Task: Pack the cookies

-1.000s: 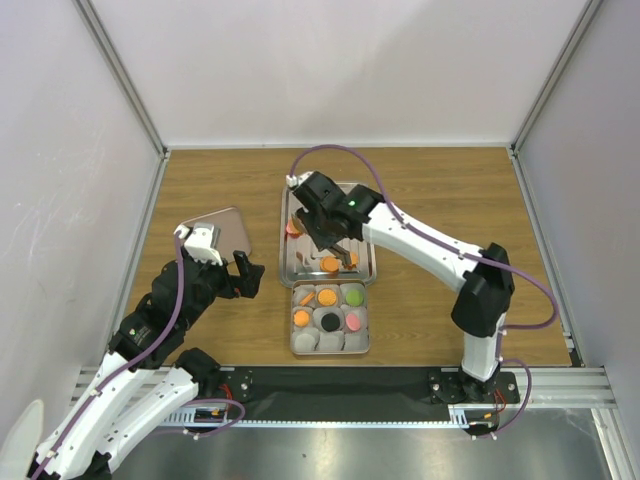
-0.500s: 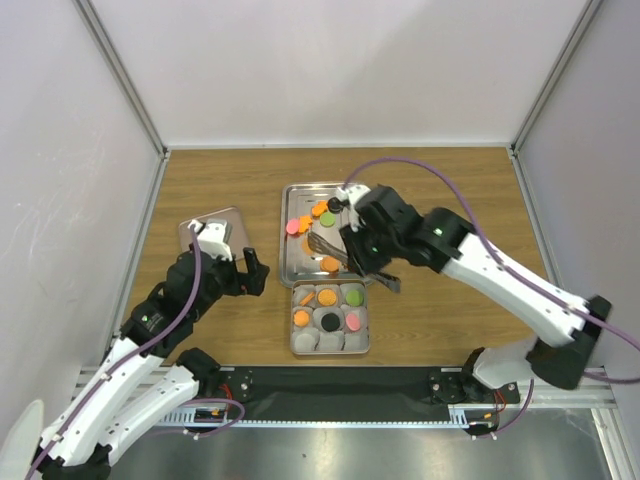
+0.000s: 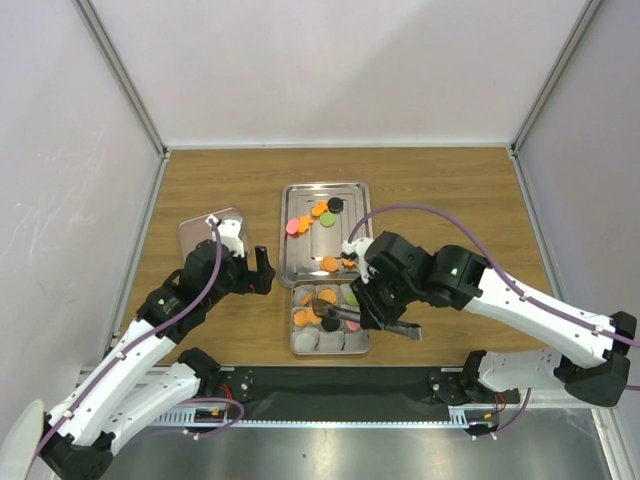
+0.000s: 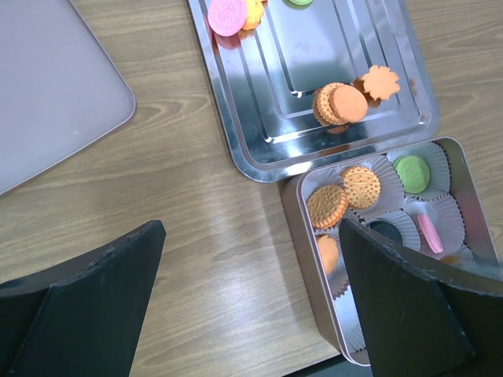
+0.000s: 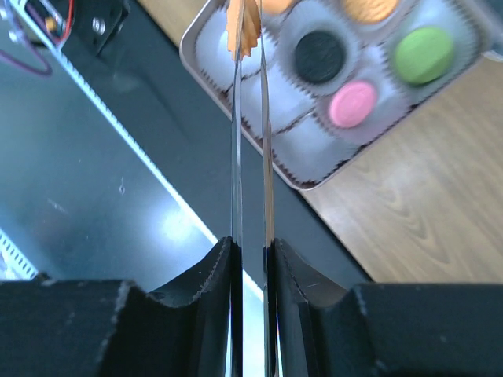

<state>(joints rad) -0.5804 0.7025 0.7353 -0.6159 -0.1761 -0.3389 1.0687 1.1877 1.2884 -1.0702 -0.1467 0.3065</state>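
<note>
My right gripper (image 3: 385, 300) (image 5: 251, 259) is shut on metal tongs (image 3: 345, 312) (image 5: 236, 157). The tongs' tips pinch an orange cookie (image 3: 318, 309) (image 5: 244, 27) over the left side of the cookie box (image 3: 358, 345) (image 5: 203, 69). In the box's paper cups lie black (image 5: 318, 56), pink (image 5: 351, 104) and green (image 5: 424, 55) cookies, plus orange ones (image 4: 326, 206). More cookies, pink (image 3: 293, 226), black (image 3: 335, 204) and orange (image 4: 339, 102), sit on the steel tray (image 3: 295, 265) (image 4: 259, 149). My left gripper (image 3: 258, 272) (image 4: 250, 236) hangs open over bare wood left of the box.
A grey lid (image 3: 205, 228) (image 4: 55, 102) lies on the table left of the tray. The box stands close to the table's near edge, next to the black strip (image 5: 118, 157) at the arm bases.
The right arm has swung back from the tray to the box, carrying the tongs with an orange cookie. The left arm has barely moved, only sinking a little, still open.
</note>
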